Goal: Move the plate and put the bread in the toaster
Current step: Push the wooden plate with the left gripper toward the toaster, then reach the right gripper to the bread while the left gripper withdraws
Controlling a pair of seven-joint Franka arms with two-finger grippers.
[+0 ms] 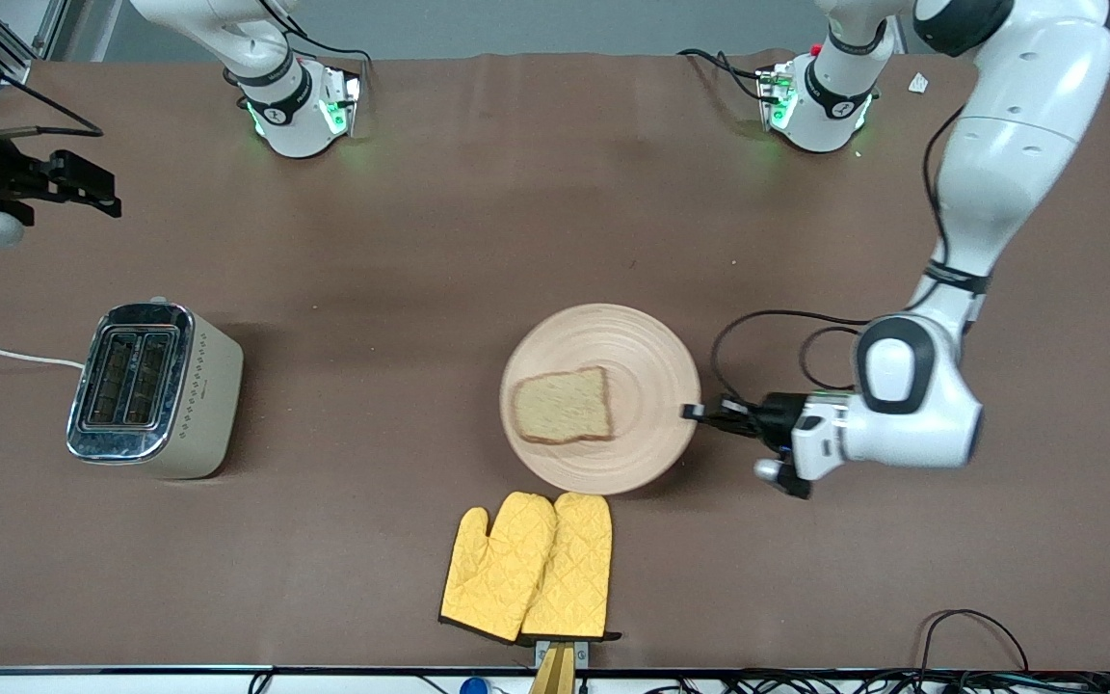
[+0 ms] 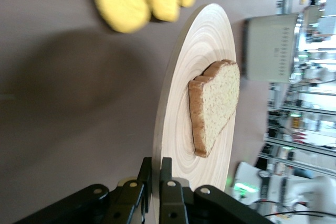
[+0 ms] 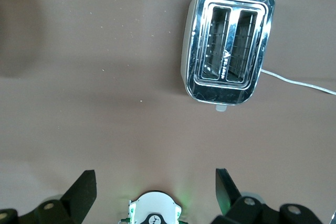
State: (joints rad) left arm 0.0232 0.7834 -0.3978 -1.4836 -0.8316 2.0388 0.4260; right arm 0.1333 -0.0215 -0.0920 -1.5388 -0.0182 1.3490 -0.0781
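1 bread (image 1: 563, 406) on 1 plate (image 1: 647, 361), its rim clamped by left end effector (image 1: 693, 412); right end effector (image 3: 152, 190) spread; 1 toaster (image 1: 152, 388).

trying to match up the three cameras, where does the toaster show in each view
Front view: the toaster stands toward the right arm's end of the table, slots up, white cord trailing off.
Left wrist view: only its cream side shows, past the rim of the plate that the left gripper clamps.
Right wrist view: seen from above, chrome top and both slots empty, with the open right gripper above the table.
Shared landmark: the toaster itself.
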